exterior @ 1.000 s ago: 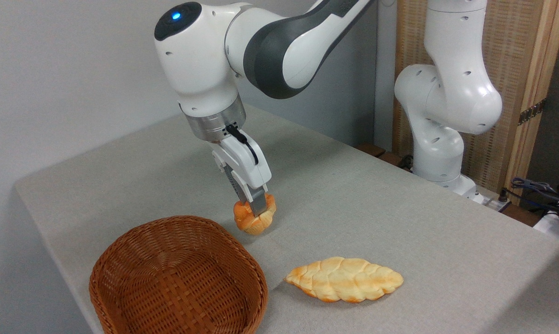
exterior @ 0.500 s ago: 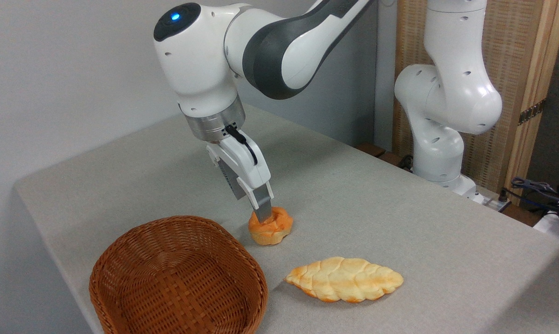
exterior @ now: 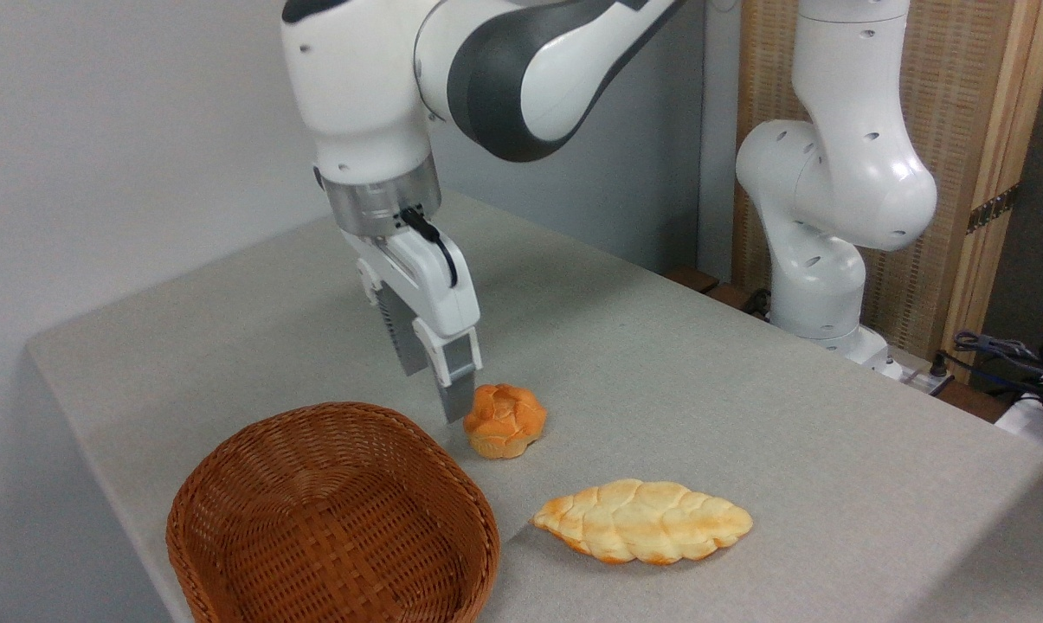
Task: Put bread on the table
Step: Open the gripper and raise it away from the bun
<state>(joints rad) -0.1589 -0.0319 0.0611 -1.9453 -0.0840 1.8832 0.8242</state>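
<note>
The bread (exterior: 504, 420), a small lumpy golden-orange bun, rests upright on the light grey table (exterior: 711, 381), just past the basket's far rim. My gripper (exterior: 433, 394) hangs a little above the table, to the left of the bun and clear of it. It stands open with nothing between its fingers, and the nearer fingertip (exterior: 453, 407) is close to the bun's left side.
A brown wicker basket (exterior: 331, 519) with nothing in it stands at the front left. A longer pale braided loaf (exterior: 643, 521) lies flat at the front, right of the basket. The arm's white base (exterior: 820, 260) rises at the table's back right edge, with cables (exterior: 1014, 355) beyond.
A second ago the gripper held the bun just above the table. It set the bun down to the right, let go, and has now risen and drawn back to the left.
</note>
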